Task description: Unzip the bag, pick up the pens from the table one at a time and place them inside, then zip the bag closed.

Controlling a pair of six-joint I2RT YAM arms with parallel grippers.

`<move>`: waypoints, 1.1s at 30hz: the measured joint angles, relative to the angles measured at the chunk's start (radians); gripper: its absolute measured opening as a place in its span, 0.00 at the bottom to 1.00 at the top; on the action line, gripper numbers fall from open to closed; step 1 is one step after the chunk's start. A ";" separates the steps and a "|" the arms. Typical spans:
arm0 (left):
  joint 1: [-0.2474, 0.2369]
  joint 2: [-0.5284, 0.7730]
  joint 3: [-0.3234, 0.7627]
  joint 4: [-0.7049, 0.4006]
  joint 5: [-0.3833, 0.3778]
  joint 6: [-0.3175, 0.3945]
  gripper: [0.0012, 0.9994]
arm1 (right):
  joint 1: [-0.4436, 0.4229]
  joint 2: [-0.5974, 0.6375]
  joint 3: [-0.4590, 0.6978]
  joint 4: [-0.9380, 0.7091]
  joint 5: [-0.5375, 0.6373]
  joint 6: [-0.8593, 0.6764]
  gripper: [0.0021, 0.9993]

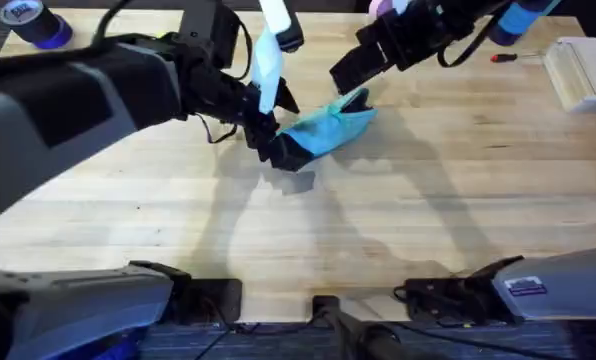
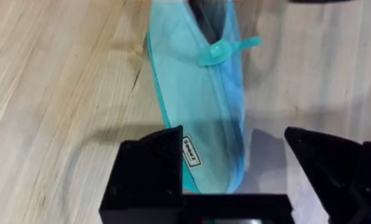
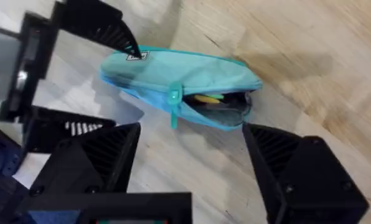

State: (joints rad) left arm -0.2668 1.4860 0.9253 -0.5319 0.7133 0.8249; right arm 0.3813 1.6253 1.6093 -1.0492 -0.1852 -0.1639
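The turquoise bag (image 1: 328, 128) lies slanted on the table (image 1: 428, 200), near its middle. Its zipper is partly undone: the teal pull (image 3: 174, 96) sits midway, and the mouth gapes beyond it. A yellow-green pen (image 3: 205, 98) shows inside that mouth. My left gripper (image 2: 232, 134) stands open astride the bag's closed end. One finger (image 2: 151, 168) hovers above the fabric by the small label; the other is apart from it. My right gripper (image 3: 192, 130) hangs open just above the bag's open end (image 1: 353, 105), holding nothing.
A purple tape roll (image 1: 33, 22) sits at the far left corner. A red-handled screwdriver (image 1: 503, 57) and a white box (image 1: 578, 70) lie at the far right. The table's near half is bare wood.
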 joint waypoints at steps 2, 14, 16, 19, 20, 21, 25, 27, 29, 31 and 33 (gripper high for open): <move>0.000 0.021 0.000 0.015 -0.007 0.000 0.99 | 0.000 0.000 0.000 0.000 0.003 0.000 1.00; 0.000 0.041 0.000 0.105 0.027 0.000 1.00 | 0.000 0.000 0.000 0.005 0.006 0.000 1.00; -0.004 0.041 0.000 0.107 0.027 0.000 0.99 | 0.000 0.000 0.000 0.006 0.006 0.000 1.00; -0.011 0.047 0.000 0.127 0.029 0.000 0.99 | 0.000 0.000 0.000 0.010 0.006 0.000 1.00; -0.012 0.053 0.000 0.139 0.030 -0.001 0.99 | 0.000 0.000 0.000 0.011 0.006 0.000 1.00; -0.014 0.061 0.000 0.152 0.030 -0.002 0.99 | 0.000 0.000 0.000 0.014 0.006 0.000 1.00; -0.015 0.094 0.000 0.185 0.031 -0.017 0.99 | 0.000 0.000 0.000 0.023 0.006 0.000 1.00; -0.015 0.104 0.000 0.186 0.030 -0.024 0.98 | 0.000 0.000 0.000 0.024 0.006 0.000 1.00; -0.015 0.110 0.000 0.188 0.031 -0.036 0.95 | 0.000 0.000 0.000 0.024 0.006 0.000 1.00; -0.015 0.113 0.000 0.204 0.031 -0.067 0.86 | 0.000 0.000 0.000 0.024 0.006 0.000 1.00; -0.015 0.113 0.000 0.215 0.037 -0.082 0.85 | 0.000 0.000 0.000 0.026 0.006 0.000 1.00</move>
State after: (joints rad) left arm -0.2821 1.5990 0.9257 -0.3170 0.7505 0.7431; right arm 0.3813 1.6253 1.6093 -1.0232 -0.1791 -0.1638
